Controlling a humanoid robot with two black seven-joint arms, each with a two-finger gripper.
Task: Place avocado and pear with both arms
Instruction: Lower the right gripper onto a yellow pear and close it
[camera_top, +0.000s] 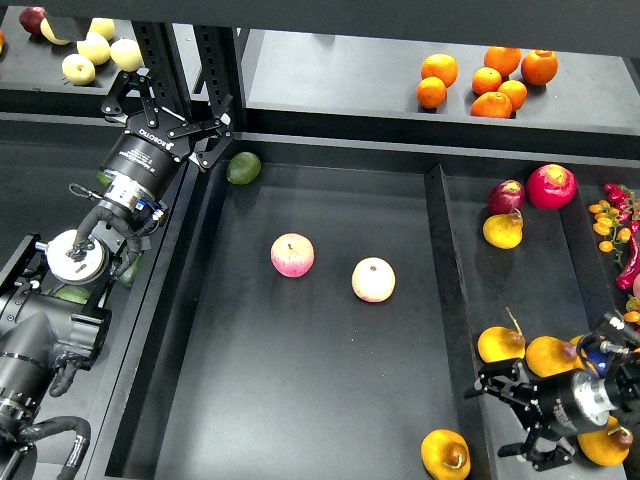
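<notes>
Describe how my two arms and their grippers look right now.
Both arms are black with thick cylindrical segments. The left gripper has black angular fingers, white lettering on its wrist, loose black cables and a silver round cap lower down. The right gripper is black too, with a silver-and-blue wrist joint.

Two apples (292, 255) (373, 279) sit mid-bin with open floor all around; a divider (447, 290) walls off the crowded right compartment.

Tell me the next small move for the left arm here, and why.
Probably keep the left gripper still, up and clear of the bin. Its fingers are spread and hold nothing, and the avocado lies apart from them in the far left corner of the centre bin, so that placement looks done. A pear already lies at the bin's near right.
</notes>
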